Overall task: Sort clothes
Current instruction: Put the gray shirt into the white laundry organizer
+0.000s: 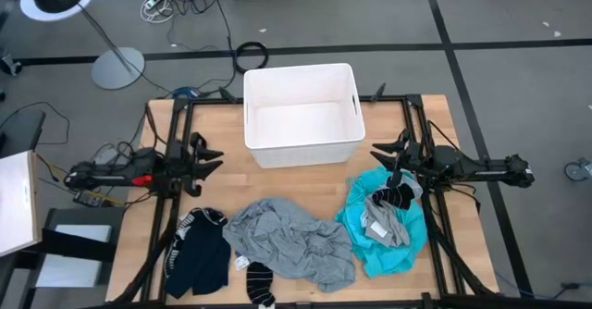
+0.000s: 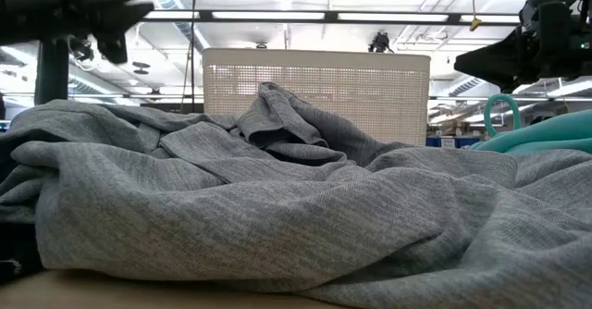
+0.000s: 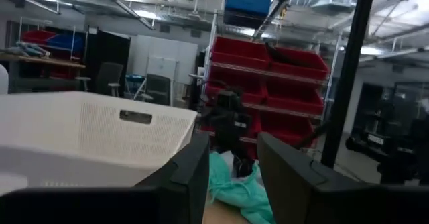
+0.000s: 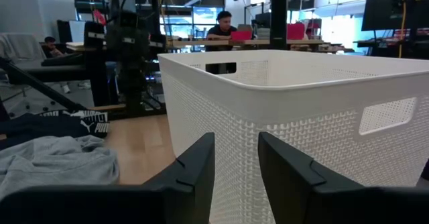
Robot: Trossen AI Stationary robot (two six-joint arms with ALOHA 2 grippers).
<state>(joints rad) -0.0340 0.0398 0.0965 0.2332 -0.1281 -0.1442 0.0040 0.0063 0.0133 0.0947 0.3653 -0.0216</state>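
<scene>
Grey shirt [image 2: 277, 207] lies big and crumpled up front, on the table between the two grippers. Next in size, the white bin [image 1: 302, 115] sits behind it, and nothing is inside yet. A turquoise shirt [image 1: 387, 244] lies right under the right gripper [image 1: 381, 154]. A navy striped top [image 1: 199, 253] lies below the left gripper [image 1: 211, 154]. Little striped socks [image 1: 261, 283] sit near the front edge. Both grippers hang with fingers apart, holding nothing. I think sorting has hardly begun.

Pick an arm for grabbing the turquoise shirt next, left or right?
Right, probably. The right gripper hovers open just above the crumpled turquoise shirt on its side of the table. The left gripper, also open, sits across the white plastic bin, nearer the grey shirt.
</scene>
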